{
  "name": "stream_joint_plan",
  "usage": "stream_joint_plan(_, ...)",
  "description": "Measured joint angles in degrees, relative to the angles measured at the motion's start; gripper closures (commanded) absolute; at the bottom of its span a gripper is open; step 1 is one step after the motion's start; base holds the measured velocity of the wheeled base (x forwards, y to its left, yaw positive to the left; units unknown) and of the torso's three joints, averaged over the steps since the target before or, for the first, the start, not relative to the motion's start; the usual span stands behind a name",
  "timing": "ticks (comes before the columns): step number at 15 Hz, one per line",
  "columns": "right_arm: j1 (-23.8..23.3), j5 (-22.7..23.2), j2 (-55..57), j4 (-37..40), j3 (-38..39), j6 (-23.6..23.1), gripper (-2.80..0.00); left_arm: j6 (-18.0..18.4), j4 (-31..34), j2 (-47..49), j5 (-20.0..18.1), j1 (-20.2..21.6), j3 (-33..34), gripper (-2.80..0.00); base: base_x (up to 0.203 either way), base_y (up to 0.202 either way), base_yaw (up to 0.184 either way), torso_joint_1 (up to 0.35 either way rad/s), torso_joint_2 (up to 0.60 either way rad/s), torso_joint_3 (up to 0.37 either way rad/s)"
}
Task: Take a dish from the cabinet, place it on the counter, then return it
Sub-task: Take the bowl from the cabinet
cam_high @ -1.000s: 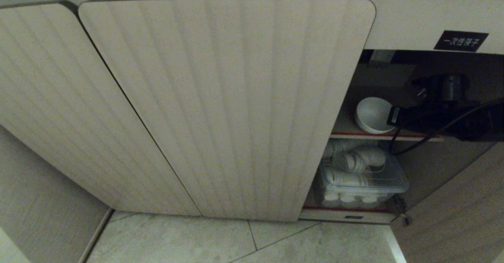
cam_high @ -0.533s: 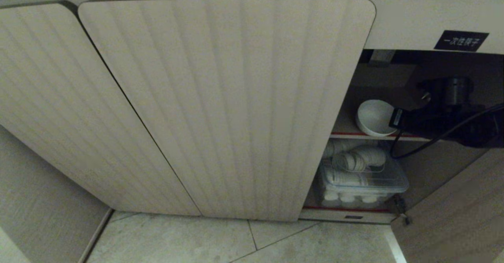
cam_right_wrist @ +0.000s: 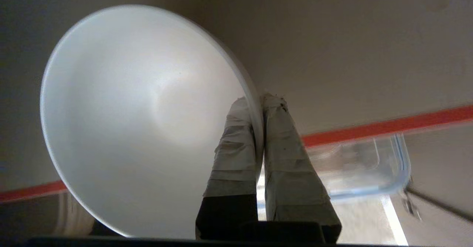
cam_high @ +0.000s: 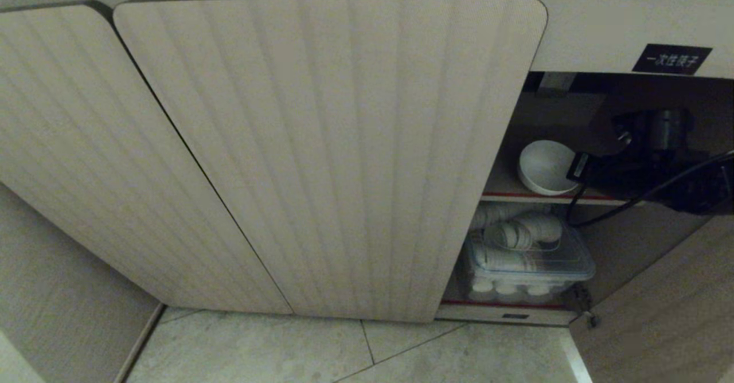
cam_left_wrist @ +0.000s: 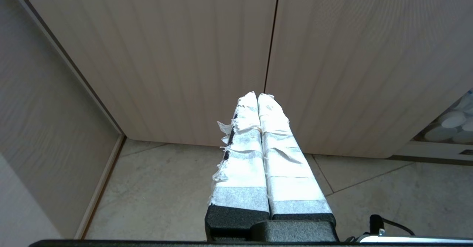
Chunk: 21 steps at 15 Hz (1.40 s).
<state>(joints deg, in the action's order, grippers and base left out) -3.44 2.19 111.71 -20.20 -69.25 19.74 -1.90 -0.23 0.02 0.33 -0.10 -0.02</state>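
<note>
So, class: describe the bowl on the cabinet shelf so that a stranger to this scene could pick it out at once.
Find the beige ribbed cabinet and look into its open right side, below the black label. On the upper red-edged shelf is a plain white bowl, tilted, its rim pinched by the right pincer. Unlike the stacked small cups in the clear box below, it is single, wide and open.

Since 1.0 s ago: right tool (cam_high: 575,169), clamped on the rim of the bowl (cam_high: 545,167), has withdrawn slightly toward the right-hand, open side of the cabinet (cam_high: 596,22). At 0.5 s ago the bowl sat a little lower, nearer the red front edge of the shelf (cam_high: 504,191); now it is raised again, tilted, opening facing up and left.
</note>
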Motion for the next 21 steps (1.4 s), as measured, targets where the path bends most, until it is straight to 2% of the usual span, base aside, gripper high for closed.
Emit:
stream_joint_plan(10, 0.0, 0.1, -0.6, -1.0, 0.2, 0.8, 0.0, 0.0, 0.0, 0.0, 0.0, 0.0, 0.0, 0.0, 0.0, 0.0, 0.0, 0.0, 0.0, 0.0)
stream_joint_plan(21, 0.0, 0.3, -5.0, -0.7, 6.4, 0.9, 0.0, 0.0, 0.0, 0.0, 0.0, 0.0, 0.0, 0.0, 0.0, 0.0, 0.0, 0.0, 0.0, 0.0)
